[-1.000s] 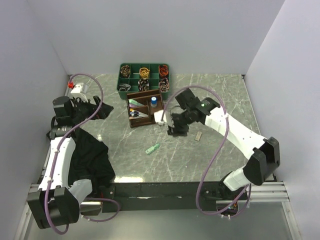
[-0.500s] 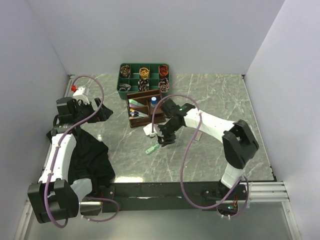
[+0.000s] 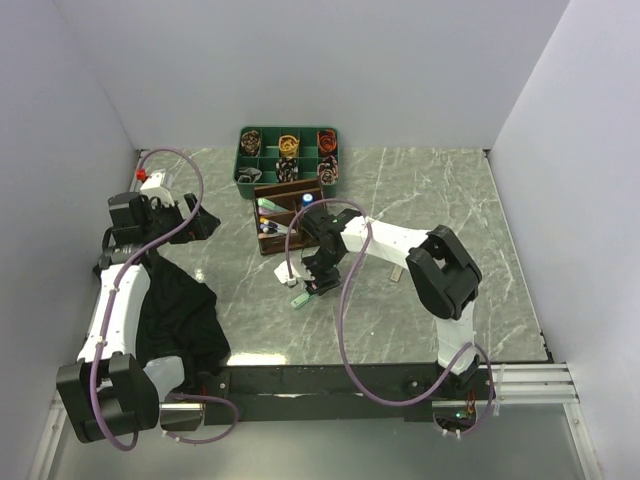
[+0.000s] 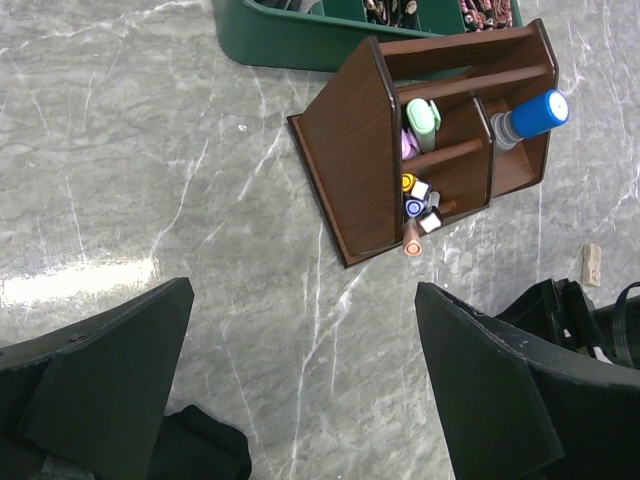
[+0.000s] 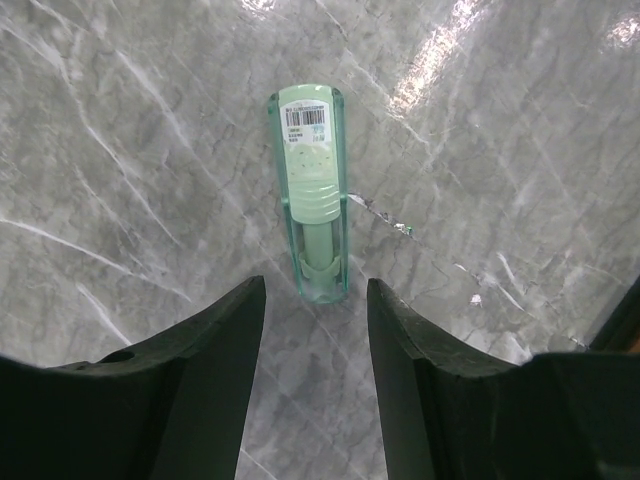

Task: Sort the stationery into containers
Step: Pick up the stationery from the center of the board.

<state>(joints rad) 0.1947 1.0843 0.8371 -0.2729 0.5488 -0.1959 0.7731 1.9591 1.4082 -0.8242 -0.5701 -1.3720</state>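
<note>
A mint-green clip (image 5: 312, 190) in a clear case lies flat on the marble, also in the top view (image 3: 298, 298). My right gripper (image 5: 315, 290) hovers over it, open, its near end just ahead of the fingertips; nothing is held. In the top view the right gripper (image 3: 313, 286) points down at the clip. The dark brown organiser (image 4: 360, 150) holds several pens and a blue-capped cylinder (image 4: 530, 115); from above, the organiser (image 3: 268, 190) stands behind the clip. My left gripper (image 4: 300, 380) is wide open over bare marble, left of the organiser. A small pale bar (image 3: 397, 272) lies on the table.
A green compartment tray (image 3: 243, 178) with coiled items stands behind the organiser. A black cloth (image 3: 180, 310) lies under the left arm. White walls close in the left, back and right of the table.
My right arm has swung left and toward the near edge, from beside the organiser to above the green clip. The left arm has barely moved.
</note>
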